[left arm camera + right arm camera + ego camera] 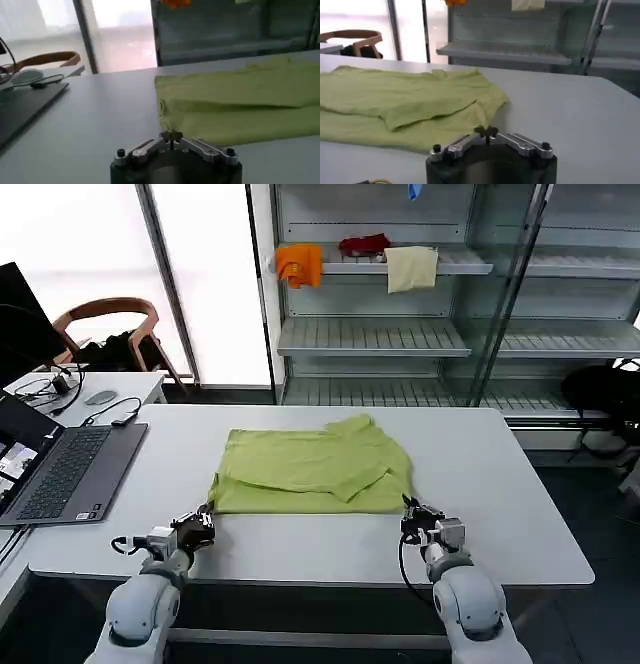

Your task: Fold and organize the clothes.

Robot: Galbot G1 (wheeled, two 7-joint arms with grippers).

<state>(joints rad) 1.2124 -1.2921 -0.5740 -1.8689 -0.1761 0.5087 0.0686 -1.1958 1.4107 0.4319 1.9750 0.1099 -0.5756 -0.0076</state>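
The clothes are one lime yellow-green T-shirt [310, 469] lying partly folded and flat in the middle of the white table [500, 484]. My left gripper [207, 517] sits low at the shirt's near left corner, and its fingertips are pressed together on the hem there. In the left wrist view the shirt [240, 105] runs down to the closed left gripper [171, 135]. My right gripper [409, 510] is at the near right corner, shut on that corner. In the right wrist view the shirt [395, 100] meets the right gripper [486, 132].
An open laptop [70, 469] lies on the table's left end with cables and a mouse [100, 397] behind it. The shelving [370, 334] beyond the table holds an orange cloth [300, 264], a red cloth [363, 245] and a cream cloth [411, 268]. A wooden chair [105, 314] stands at the back left.
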